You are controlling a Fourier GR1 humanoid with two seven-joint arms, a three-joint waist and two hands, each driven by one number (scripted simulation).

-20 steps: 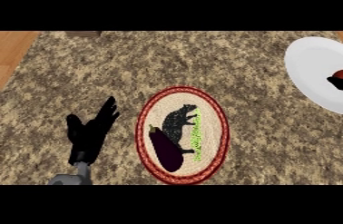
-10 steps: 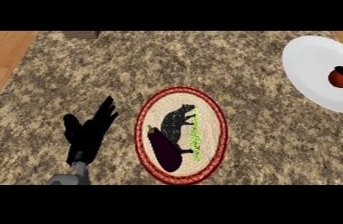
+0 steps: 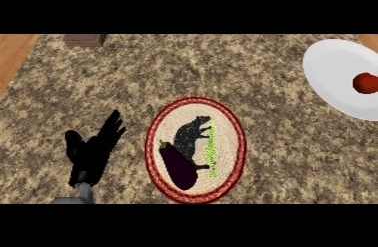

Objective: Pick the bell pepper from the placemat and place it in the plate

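bell pepper [image 3: 365,83] on plate [image 3: 332,71], well apart from open left hand [image 3: 90,153]

Bell pepper [image 3: 365,83] now fully visible on plate [image 3: 332,76]; right robot hand gone from view

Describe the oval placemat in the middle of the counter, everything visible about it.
The placemat is an upright oval with a woven-looking red and cream border around a tan centre. The centre carries a black animal figure and a thin green strip to its right. It lies flat on the speckled counter, low in the view, just right of the open left hand, which does not touch it. A dark purple eggplant rests on its lower left part. No bell pepper lies on it.
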